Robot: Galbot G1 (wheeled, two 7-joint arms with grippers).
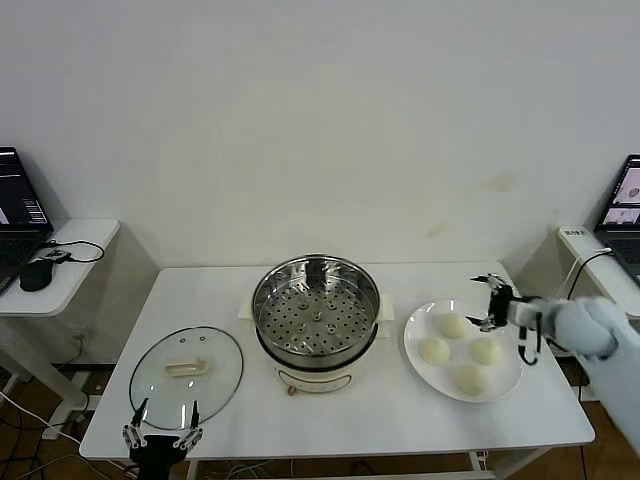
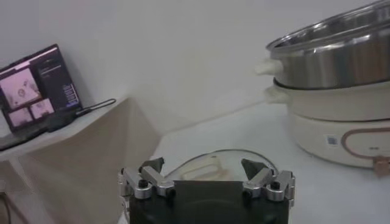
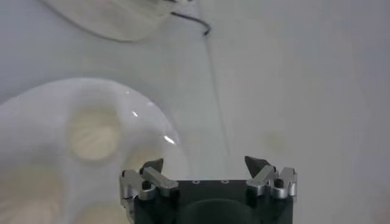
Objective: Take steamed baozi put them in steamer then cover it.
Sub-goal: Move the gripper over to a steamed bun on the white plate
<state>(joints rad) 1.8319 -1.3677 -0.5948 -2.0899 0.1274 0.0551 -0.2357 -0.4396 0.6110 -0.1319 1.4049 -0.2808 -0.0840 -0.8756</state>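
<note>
Cream-white round dough baozi (image 1: 452, 325) on white plate (image 1: 417, 325): right gripper (image 1: 487, 301), jaws released, should descend centred, gripping gently; left gripper (image 1: 162, 437) waits released.

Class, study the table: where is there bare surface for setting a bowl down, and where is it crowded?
Bare table lies behind the glass cover, left of the steamer; another strip runs along the front edge between cover and plate. The right end is crowded: four baozi fill the plate, with the open right gripper above its far rim. The open left gripper waits at the cover's near edge.
</note>
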